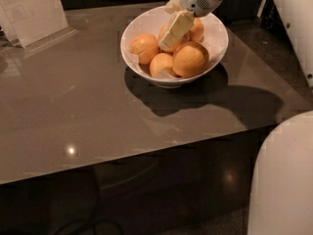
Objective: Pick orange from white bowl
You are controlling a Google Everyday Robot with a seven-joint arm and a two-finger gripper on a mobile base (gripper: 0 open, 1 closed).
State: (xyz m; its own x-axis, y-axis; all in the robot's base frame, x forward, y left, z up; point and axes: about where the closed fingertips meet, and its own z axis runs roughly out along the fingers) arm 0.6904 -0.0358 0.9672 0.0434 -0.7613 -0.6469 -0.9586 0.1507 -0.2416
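The white bowl (138, 24) stands on the far middle of the grey table and holds several oranges. My gripper (168, 42) reaches down into it from the upper right, and its cream-coloured end lies over the middle orange (164, 32), a pale one that is mostly hidden behind it. The biggest, deeper-orange fruit (190, 58) sits at the front right of the bowl. Other oranges lie at the left (144, 48), the front (161, 64) and the back right (197, 30).
A clear stand with a white card (32, 11) is at the table's far left. The table's front edge (146, 148) runs across the middle of the view, with dark floor below. A white robot part (286, 180) fills the bottom right.
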